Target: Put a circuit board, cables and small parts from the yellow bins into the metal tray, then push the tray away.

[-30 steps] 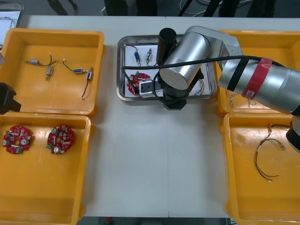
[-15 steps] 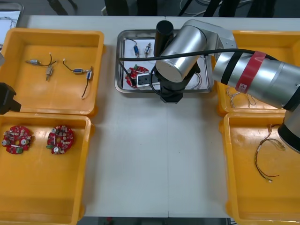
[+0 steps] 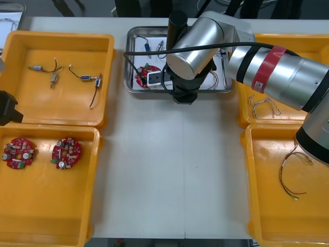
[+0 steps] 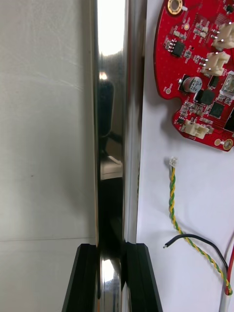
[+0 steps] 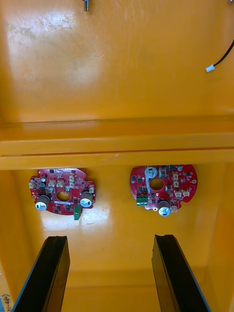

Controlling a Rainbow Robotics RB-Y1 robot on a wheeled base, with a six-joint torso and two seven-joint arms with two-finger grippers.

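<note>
On the light table (image 3: 169, 170), the shiny rectangular metal tray (image 3: 134, 88) has slid toward twelve o'clock and is nearly at the far edge, so the push looks almost done. The right gripper (image 4: 112, 253) pinches its six-o'clock rim. The left gripper (image 5: 113, 243), fingers spread, waits at nine o'clock. The round red circuit board (image 3: 140, 78) lies inside the tray.

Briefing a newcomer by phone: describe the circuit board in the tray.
Find the metal tray at the table's far middle, gripped by the right pincer. The red circuit board inside lies on white; the other boards lie in the near-left yellow bin by the left pincer.
</note>
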